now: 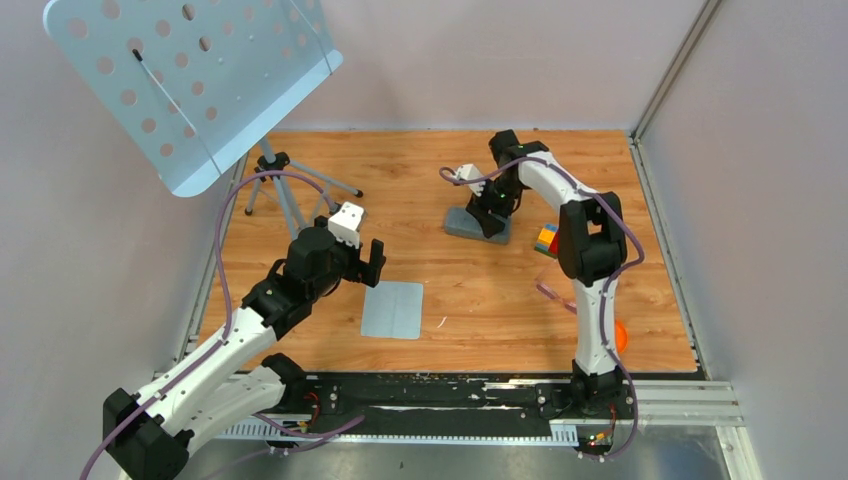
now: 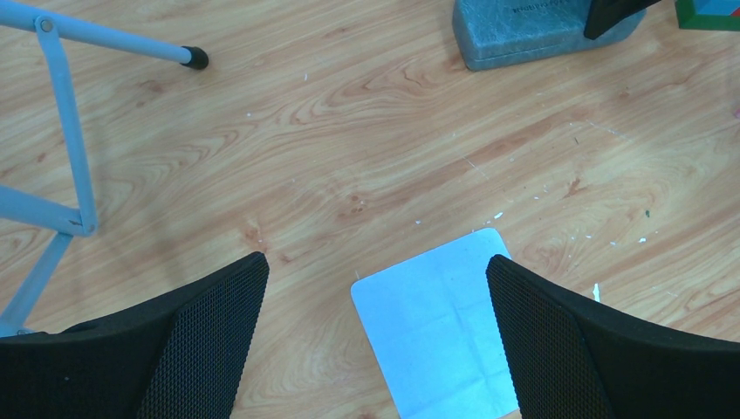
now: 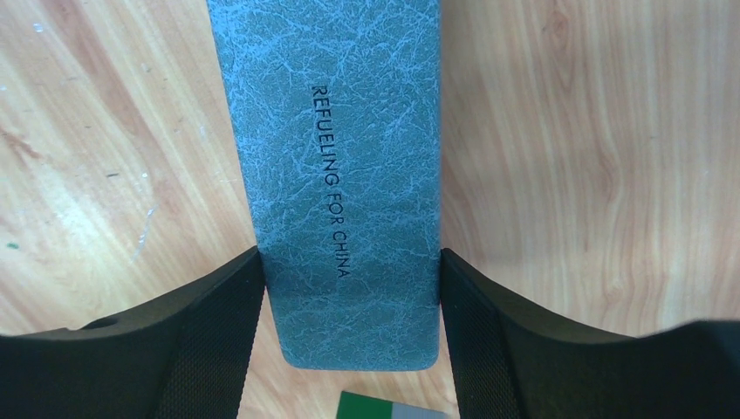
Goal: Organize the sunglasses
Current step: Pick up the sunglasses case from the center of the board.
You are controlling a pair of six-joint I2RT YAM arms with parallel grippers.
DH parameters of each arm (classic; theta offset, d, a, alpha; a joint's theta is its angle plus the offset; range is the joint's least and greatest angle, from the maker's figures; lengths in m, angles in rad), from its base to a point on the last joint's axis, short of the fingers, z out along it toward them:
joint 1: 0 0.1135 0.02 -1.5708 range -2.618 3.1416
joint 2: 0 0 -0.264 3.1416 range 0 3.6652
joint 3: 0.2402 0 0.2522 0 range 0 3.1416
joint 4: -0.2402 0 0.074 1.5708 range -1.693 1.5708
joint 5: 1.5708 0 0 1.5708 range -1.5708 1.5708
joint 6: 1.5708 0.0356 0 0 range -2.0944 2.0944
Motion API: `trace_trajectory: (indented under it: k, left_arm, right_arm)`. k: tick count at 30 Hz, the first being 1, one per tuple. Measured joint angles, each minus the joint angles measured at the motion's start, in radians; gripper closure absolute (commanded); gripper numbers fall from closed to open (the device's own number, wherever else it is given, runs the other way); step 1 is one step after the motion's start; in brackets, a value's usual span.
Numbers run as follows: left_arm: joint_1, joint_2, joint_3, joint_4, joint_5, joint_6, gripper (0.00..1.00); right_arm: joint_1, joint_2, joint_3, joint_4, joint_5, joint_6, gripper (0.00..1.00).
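My right gripper (image 3: 351, 262) is closed on the grey case (image 3: 340, 131), pads touching both long sides near its rounded end. The lid is down. My left gripper (image 2: 377, 262) hangs wide open over the pale cloth (image 2: 436, 332), holding nothing. The sunglasses (image 1: 552, 295) are probably the thin purple-pink shape flat on the table, beside my right arm's lower link and near the coloured cube (image 1: 545, 240); it's too small to be sure. I judge them light, thin and fragile, with slick lenses and springy arms. I'd pinch the frame front at the bridge or a hinge corner, gently, never by one arm. Count: one pair of sunglasses, one case, one cloth, one cube, one orange ball (image 1: 621, 335), one music stand (image 1: 190, 70).
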Motion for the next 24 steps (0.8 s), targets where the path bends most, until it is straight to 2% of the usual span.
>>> trace_trajectory:
  k: [3, 7, 14, 19, 24]
  left_arm:
    - [0.000, 0.003, 0.000, 0.000, 0.000, 0.000, 0.00]
    - [0.000, 0.019, 0.000, 0.000, 0.003, -0.003, 0.01]
    - [0.000, 0.041, 0.000, 0.021, 0.057, -0.048, 0.00]
    - [-0.002, 0.055, 0.002, 0.089, 0.147, -0.181, 0.00]
    - [-0.042, 0.042, -0.029, 0.271, 0.182, -0.386, 0.00]
  right_arm:
    - [0.000, -0.025, -0.009, -0.023, -0.013, 0.024, 1.00]
    - [-0.003, -0.146, -0.094, -0.030, -0.068, 0.078, 1.00]
    - [-0.027, -0.423, -0.279, -0.030, -0.257, 0.237, 1.00]
    - [-0.042, -0.553, -0.431, 0.049, -0.360, 0.389, 1.00]
    - [-0.071, -0.649, -0.554, 0.178, -0.447, 0.554, 1.00]
